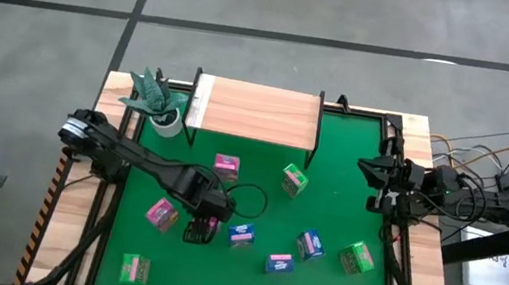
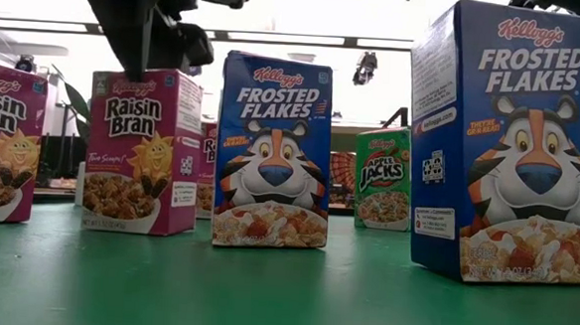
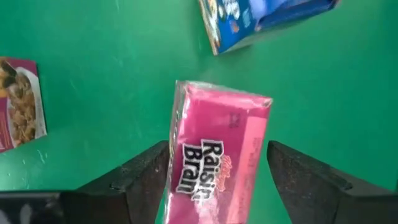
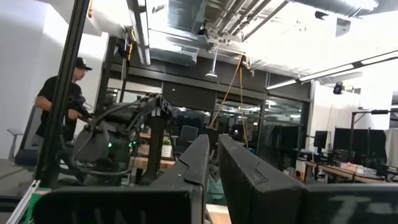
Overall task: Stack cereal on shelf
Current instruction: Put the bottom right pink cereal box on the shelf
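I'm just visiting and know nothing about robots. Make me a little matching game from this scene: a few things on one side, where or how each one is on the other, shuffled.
Things:
1. left gripper
2. right gripper
3. potted plant
4. shelf

Places or states:
A. at the table's right edge, fingers shut, holding nothing
B. wooden plank at the far edge of the green mat, no boxes on it
C. fingers open on either side of a pink Raisin Bran box on the mat
D. at the shelf's left end

Pairs: 1-C, 2-A, 3-D, 4-B
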Robot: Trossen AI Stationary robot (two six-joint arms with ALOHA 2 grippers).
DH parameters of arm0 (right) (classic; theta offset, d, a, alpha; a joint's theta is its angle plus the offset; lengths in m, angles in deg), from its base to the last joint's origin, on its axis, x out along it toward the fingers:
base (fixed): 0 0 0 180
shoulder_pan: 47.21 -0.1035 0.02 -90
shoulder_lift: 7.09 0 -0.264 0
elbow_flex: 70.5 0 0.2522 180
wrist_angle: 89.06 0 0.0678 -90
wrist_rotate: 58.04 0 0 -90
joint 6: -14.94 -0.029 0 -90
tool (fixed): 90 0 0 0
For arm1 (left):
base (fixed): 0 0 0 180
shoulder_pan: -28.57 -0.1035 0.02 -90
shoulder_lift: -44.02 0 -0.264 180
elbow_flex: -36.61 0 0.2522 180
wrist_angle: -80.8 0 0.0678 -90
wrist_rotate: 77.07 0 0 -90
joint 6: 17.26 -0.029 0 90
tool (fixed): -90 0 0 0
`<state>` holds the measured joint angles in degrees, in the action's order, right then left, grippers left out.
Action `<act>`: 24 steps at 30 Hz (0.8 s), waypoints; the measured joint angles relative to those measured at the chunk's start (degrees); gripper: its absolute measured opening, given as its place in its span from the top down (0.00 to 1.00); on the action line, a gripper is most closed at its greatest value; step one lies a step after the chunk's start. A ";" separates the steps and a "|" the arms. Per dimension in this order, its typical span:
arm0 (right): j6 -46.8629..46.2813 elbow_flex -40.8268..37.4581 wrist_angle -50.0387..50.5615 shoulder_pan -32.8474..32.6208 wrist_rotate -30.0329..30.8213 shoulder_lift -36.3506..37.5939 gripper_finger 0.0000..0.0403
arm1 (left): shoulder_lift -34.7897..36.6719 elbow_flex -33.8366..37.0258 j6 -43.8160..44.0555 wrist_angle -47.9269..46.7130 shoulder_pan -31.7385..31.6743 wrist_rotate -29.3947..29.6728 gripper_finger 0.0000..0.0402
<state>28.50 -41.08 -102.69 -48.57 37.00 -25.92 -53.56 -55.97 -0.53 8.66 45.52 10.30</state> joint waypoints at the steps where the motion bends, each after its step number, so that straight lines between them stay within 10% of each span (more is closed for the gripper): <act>1: 0.05 0.00 -0.08 0.00 0.01 0.00 0.93 | 0.00 0.18 0.02 0.02 0.00 -0.06 0.39; 24: 0.59 0.00 -0.14 0.00 0.02 0.00 0.93 | 0.00 -8.38 -5.25 -8.07 -0.17 0.17 0.62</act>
<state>29.09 -41.08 -102.83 -48.57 37.02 -25.92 -53.56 -64.35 -5.78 0.59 45.35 10.47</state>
